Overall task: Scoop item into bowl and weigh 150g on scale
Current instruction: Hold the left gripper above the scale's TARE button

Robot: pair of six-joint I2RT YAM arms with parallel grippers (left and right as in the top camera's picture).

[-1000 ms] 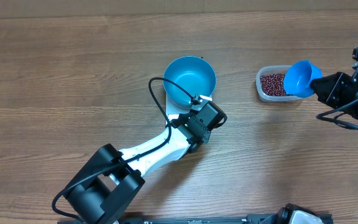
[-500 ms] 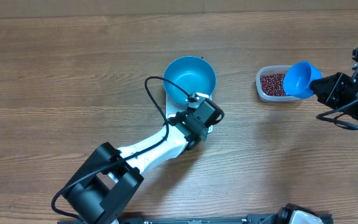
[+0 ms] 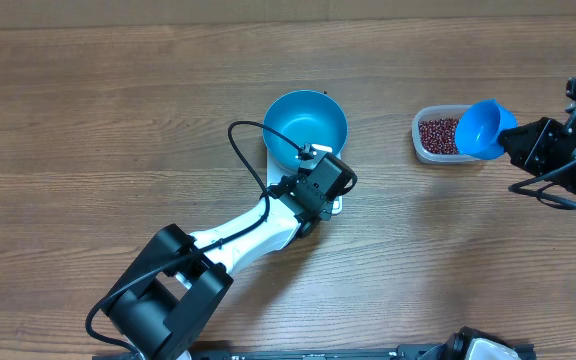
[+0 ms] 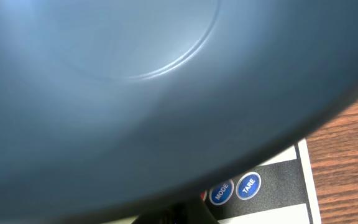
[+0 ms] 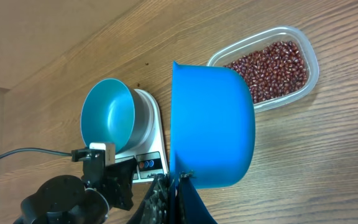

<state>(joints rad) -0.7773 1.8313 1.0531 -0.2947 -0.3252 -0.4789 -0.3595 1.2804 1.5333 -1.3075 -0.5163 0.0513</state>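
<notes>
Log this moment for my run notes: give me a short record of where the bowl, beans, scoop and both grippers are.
bowl: on the scale, empty
beans: in the clear tub, right of the scale
scoop: by the tub's right end, looks empty from overhead
left gripper: shut, at the scale's front edge by its buttons
right gripper: shut on the scoop's handle

Bright blue on the bowl (image 3: 306, 125) and the scoop (image 3: 483, 127). Dark red-brown beans (image 3: 438, 135) in a clear tub (image 3: 438, 158). White scale (image 5: 146, 124), with round blue buttons (image 4: 221, 192) on a black strip. Brown wood-grain table (image 3: 118, 120).
</notes>
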